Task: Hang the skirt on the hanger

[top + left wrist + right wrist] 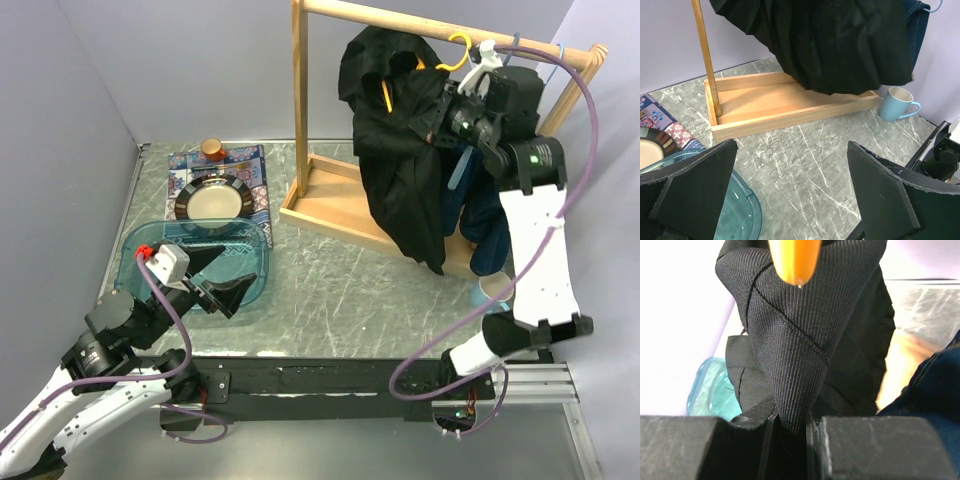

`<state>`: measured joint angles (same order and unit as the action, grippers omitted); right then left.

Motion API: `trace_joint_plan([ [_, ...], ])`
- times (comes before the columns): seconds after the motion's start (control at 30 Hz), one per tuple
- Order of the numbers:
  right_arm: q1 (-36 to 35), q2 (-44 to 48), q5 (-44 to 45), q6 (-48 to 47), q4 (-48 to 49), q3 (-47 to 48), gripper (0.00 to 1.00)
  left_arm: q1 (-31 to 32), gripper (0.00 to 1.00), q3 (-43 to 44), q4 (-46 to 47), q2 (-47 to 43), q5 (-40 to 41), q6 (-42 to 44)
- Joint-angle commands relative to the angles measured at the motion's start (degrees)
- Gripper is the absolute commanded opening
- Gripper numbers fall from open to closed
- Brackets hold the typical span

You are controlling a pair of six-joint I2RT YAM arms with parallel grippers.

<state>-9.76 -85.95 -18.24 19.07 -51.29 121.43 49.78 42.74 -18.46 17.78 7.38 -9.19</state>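
1. The black skirt (400, 160) hangs up at the rail of the wooden rack (300, 100), draped over a yellow hanger (462, 45), with its hem falling toward the rack's base.
2. In the right wrist view an orange-yellow tip of the hanger (795, 260) pokes out above a peaked fold of the skirt (805, 330). How much of the waistband actually sits on the hanger is hard to tell, since cloth covers most of it.
3. The right gripper (445, 110) is raised to rail height and is clenched on the skirt. The wrist view shows its jaws (790, 425) pinching the lower point of that fold.
4. Just beside the skirt, on the right, a dark blue denim garment (490, 220) hangs from the same rail.
5. A pale blue mug (492, 292) stands upright on the table (340, 290) near the right end of the rack's base.
6. The left gripper (215, 278) is raised at the left, over a teal tray (255, 262). Its jaws are spread wide and hold nothing.
7. Behind the tray, a dark-rimmed plate (212, 200) and a small orange cup (211, 148) sit on a patterned mat (255, 165).
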Motion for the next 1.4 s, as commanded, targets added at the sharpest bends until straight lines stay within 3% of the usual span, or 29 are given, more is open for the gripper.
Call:
trace_joint_plan([
  [0.0, 0.1, -2.1, 5.7, -0.3, 9.6, 5.4, 0.00, -0.2, 0.97, 0.2, 1.6, 0.9, 0.4, 0.5],
  [0.47, 0.2, -8.9, 11.6, -1.1, 12.7, 10.3, 0.00, -0.2, 0.97, -0.3, 2.8, 2.4, 0.3, 1.0],
  [0.77, 0.7, -11.2, 12.2, -1.9, 12.5, 8.0, 0.01, -0.2, 0.97, -0.5, 2.9, 2.3, -0.1, 0.8],
  [0.9, 0.7, -8.4, 10.4, -3.2, 13.0, 4.3, 0.20, -0.2, 0.97, -1.1, 3.2, 2.0, -0.2, 0.8],
  [1.1, 0.7, -5.9, 11.3, -4.4, 13.1, 1.2, 0.31, -0.2, 0.97, -1.3, 3.8, 1.8, -1.0, 0.5],
  [1.3, 0.6, -4.4, 10.4, -5.2, 13.1, -0.1, 0.34, -0.2, 0.97, -1.2, 3.3, 0.4, -1.7, 0.1],
  [1.33, 0.7, -4.1, 9.6, -5.7, 13.1, -0.5, 0.37, -0.2, 0.97, -1.2, 3.3, 0.2, -1.7, 0.1],
  [1.37, 0.6, -3.2, 8.3, -6.5, 13.4, -0.7, 0.48, -0.2, 0.97, -1.2, 3.1, -0.1, -1.6, 0.0],
])
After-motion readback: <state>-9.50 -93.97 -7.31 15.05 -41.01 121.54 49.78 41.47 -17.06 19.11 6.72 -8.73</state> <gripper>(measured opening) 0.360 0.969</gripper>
